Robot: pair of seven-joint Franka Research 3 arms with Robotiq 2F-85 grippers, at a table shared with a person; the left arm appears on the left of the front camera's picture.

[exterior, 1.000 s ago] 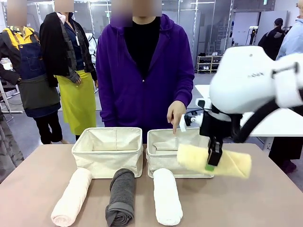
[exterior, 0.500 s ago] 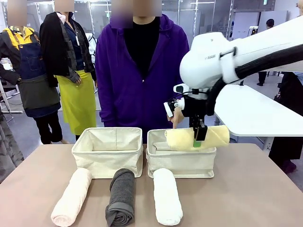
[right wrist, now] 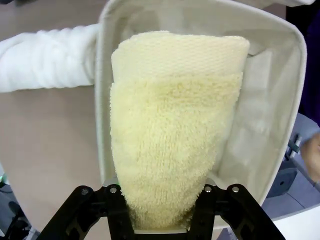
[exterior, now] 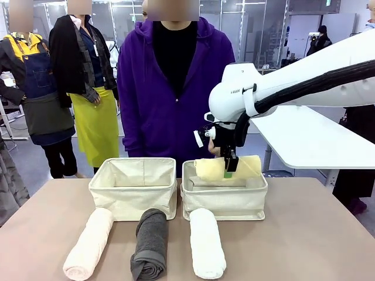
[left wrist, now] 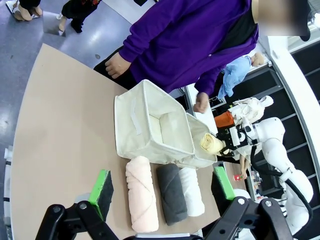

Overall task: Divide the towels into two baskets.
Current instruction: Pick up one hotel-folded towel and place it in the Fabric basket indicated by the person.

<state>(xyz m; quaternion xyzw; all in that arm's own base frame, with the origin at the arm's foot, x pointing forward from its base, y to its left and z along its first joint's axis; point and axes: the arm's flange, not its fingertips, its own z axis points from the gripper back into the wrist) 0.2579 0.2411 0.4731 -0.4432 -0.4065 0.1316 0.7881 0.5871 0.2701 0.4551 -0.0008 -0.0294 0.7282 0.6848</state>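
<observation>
The pale yellow towel (exterior: 243, 167) was a soft, nubbly terry roll. It lay level across the open top of the right basket (exterior: 222, 204) at about rim height. The right gripper (exterior: 228, 171) was clamped on its middle from above, the roll bulging to either side of the fingers. From the right wrist camera the rolled layers showed at its far end, with the basket's cream fabric walls around it. It did not touch the basket's floor.

The left basket (exterior: 133, 196) stood just beside it, the same cream canvas with a folded rim. Three more rolls lay side by side on the table (exterior: 304, 240) in front of the baskets: a peach towel (exterior: 88, 243) angled outward, a dark grey towel (exterior: 150, 243) with its near end slumped, and a white towel (exterior: 206, 243), its far end touching the right basket.

The left gripper (left wrist: 162, 185) hung high above the table with its jaws spread wide and nothing between them.

The tabletop was a plain dull beige. A person in a purple hoodie (exterior: 176, 88) stood at the far edge behind the baskets. Beyond were a grey floor, a white table (exterior: 304, 137) and glass partitions.
</observation>
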